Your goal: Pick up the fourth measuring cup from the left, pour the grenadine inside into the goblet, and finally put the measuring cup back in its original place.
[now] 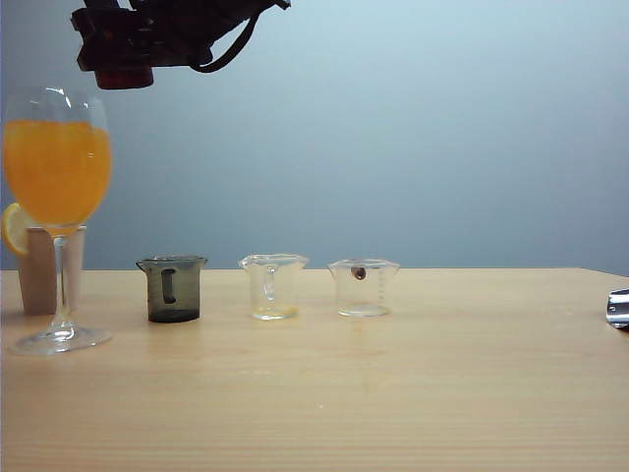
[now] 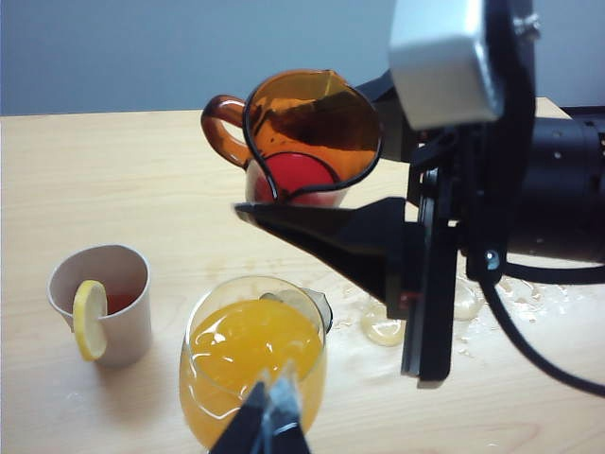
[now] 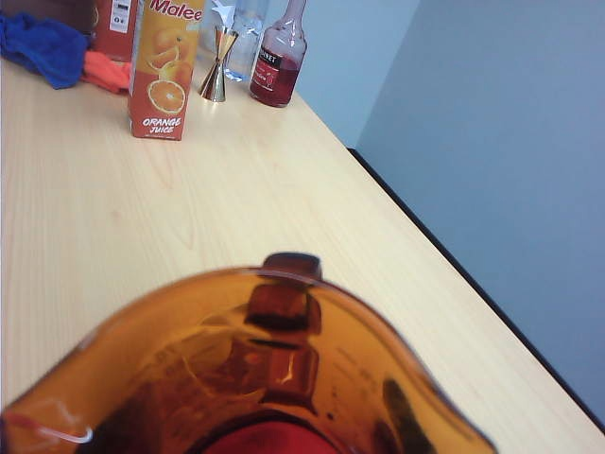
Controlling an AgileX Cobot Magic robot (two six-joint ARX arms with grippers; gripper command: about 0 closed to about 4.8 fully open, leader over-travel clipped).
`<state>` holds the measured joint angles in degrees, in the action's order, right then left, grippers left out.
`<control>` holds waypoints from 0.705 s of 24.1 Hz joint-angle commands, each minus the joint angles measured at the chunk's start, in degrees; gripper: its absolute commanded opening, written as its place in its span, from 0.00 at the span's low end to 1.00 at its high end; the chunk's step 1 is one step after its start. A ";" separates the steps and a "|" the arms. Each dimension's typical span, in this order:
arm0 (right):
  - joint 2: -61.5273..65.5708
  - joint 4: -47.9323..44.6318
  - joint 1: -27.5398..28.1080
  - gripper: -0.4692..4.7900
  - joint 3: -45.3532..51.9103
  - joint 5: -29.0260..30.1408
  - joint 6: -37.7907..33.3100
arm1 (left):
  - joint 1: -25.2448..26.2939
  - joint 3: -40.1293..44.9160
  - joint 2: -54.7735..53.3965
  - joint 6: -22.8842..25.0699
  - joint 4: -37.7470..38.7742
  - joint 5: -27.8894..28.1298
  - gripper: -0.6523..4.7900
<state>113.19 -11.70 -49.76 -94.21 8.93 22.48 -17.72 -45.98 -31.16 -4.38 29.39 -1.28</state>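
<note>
My right gripper (image 2: 284,161) is shut on the fourth measuring cup (image 2: 302,132), an amber cup gripped across its rim by black fingers (image 2: 350,236). The cup is held upright in the air, with the grenadine (image 2: 298,175) pooled red at its bottom. The lower part of the right wrist view is mostly amber cup wall (image 3: 265,359) over grenadine (image 3: 274,440). The goblet (image 2: 253,355) of orange drink stands just below and in front of the cup. In the exterior view the goblet (image 1: 57,197) stands at the far left, under the right gripper (image 1: 128,49). My left gripper (image 2: 274,416) hovers beside the goblet, shut and empty.
A smoky grey cup (image 1: 172,288) and two clear cups (image 1: 273,285) (image 1: 364,287) stand in a row. A paper cup (image 2: 104,303) with a lemon slice sits beside the goblet. Wet spots (image 2: 388,326) mark the table. An orange juice carton (image 3: 165,71), jigger (image 3: 219,66) and red bottle (image 3: 279,57) stand further off.
</note>
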 commanded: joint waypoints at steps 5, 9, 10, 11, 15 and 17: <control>-0.31 -1.79 -1.18 0.15 -0.26 -0.26 4.68 | 0.00 0.00 0.04 -0.35 0.15 0.17 0.11; -0.31 -1.88 -1.44 0.15 -0.24 -0.24 8.48 | 0.00 0.00 0.04 -0.15 0.55 0.17 0.11; -0.31 -1.84 -1.46 0.15 -0.24 -0.24 9.51 | 0.00 0.00 0.04 -0.15 0.55 0.17 0.11; -0.31 -1.84 -1.46 0.15 -0.24 -0.24 9.88 | 0.00 0.00 0.04 -0.15 0.55 0.17 0.11; -0.31 -1.84 -1.46 0.15 -0.24 -0.24 11.04 | 0.00 0.00 0.04 -0.22 0.61 0.59 0.11; -0.31 -1.77 -1.44 0.15 -0.24 -0.24 11.85 | 0.00 0.00 0.02 -0.20 0.68 1.64 0.11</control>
<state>113.19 -11.77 -51.11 -94.19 8.69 33.39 -17.72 -45.98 -31.18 -4.56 30.33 -0.78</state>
